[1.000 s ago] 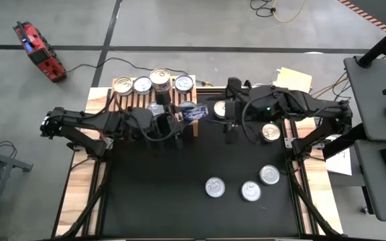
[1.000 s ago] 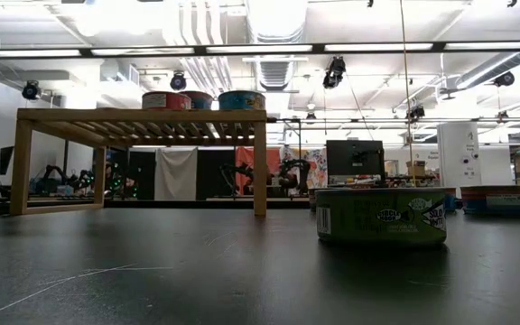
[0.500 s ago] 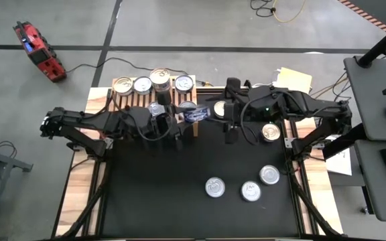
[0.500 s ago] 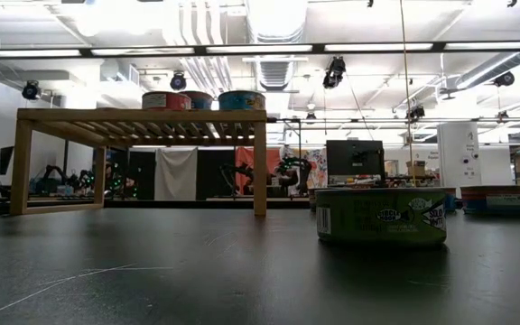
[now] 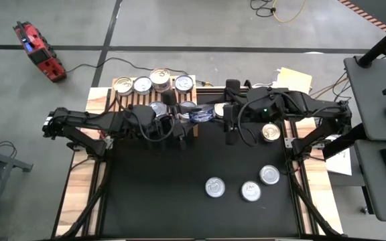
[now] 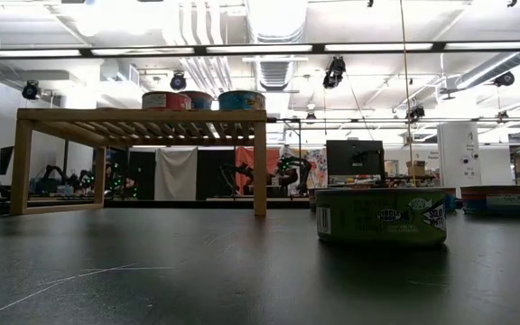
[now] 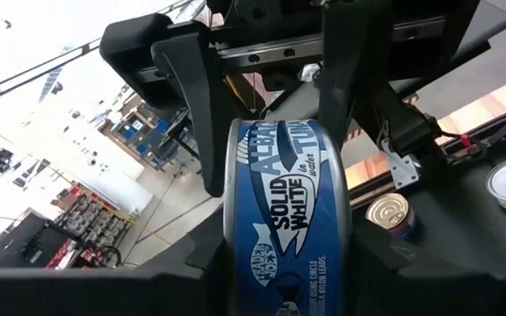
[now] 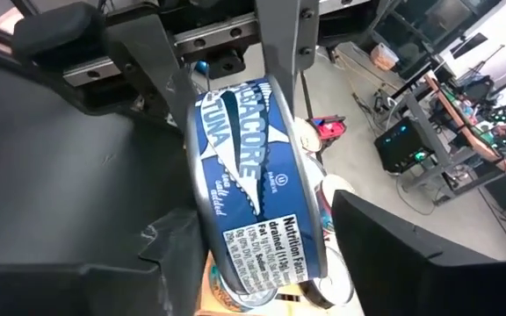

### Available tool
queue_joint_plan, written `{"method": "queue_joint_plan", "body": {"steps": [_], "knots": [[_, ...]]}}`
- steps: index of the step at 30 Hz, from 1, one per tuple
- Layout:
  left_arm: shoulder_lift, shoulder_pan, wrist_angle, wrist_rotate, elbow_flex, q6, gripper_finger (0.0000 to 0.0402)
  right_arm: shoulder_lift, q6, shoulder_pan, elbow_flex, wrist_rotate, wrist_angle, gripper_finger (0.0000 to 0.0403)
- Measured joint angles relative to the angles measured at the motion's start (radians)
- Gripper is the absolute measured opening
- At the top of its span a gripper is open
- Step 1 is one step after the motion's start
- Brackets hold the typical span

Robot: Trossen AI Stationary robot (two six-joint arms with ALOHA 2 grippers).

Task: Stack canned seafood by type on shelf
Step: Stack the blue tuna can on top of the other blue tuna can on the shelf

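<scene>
1. Both grippers have edged closer together since a second ago, meeting over the shelf's (image 5: 189,127) right end.
2. Only the left gripper (image 5: 183,118) clamps the blue albacore tuna can (image 5: 199,115), held on edge between them.
3. Four cans (image 5: 151,82) line the shelf's back.

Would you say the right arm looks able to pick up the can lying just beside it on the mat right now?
Probably not yet. The right gripper is reaching to take the blue tuna can, which only the left gripper grips. The silver-lidded can itself lies unobstructed.
</scene>
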Motion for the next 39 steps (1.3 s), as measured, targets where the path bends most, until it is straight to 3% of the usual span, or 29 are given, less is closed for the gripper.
{"method": "queue_joint_plan", "body": {"steps": [3, 7, 12, 18, 23, 25, 29, 32, 35, 39], "knots": [[0.0, 0.0, -0.003, 0.001, 0.0, -0.005, 0.0176, 0.0, -0.007, -0.001, 0.0, 0.005, -0.001, 0.0186], [0.0, 0.0, -0.008, -0.072, 0.0, -0.044, 0.0225, 0.0, -0.029, -0.001, 0.0, 0.012, -0.003, 0.0129], [0.0, 0.001, -0.021, -0.085, -0.002, -0.052, 0.0249, 0.0, -0.061, -0.005, 0.0, 0.008, -0.001, 0.0131], [0.0, 0.001, -0.023, -0.096, -0.002, -0.037, 0.023, -0.001, -0.061, -0.021, 0.001, -0.02, -0.009, 0.0131], [0.0, 0.002, -0.006, -0.094, -0.002, -0.03, 0.0149, 0.009, -0.071, -0.039, 0.001, -0.023, -0.015, 0.0133], [-0.004, 0.002, -0.005, -0.091, -0.001, -0.022, 0.0129, 0.018, -0.065, -0.044, 0.003, -0.024, -0.013, 0.0161], [0.003, 0.002, -0.028, -0.064, -0.004, 0.015, 0.0129, 0.044, -0.03, -0.054, 0.003, -0.092, -0.016, 0.0243], [0.002, 0.003, -0.02, -0.065, -0.005, 0.015, 0.0129, 0.058, -0.03, -0.059, 0.003, -0.134, -0.013, 0.0264], [-0.001, 0.003, -0.013, -0.069, -0.007, 0.012, 0.0129, 0.06, -0.055, -0.06, 0.003, -0.135, -0.011, 0.0249], [0.001, 0.003, -0.022, -0.076, -0.017, -0.019, 0.0147, 0.058, -0.073, -0.06, 0.003, -0.131, -0.01, 0.0198]]}}
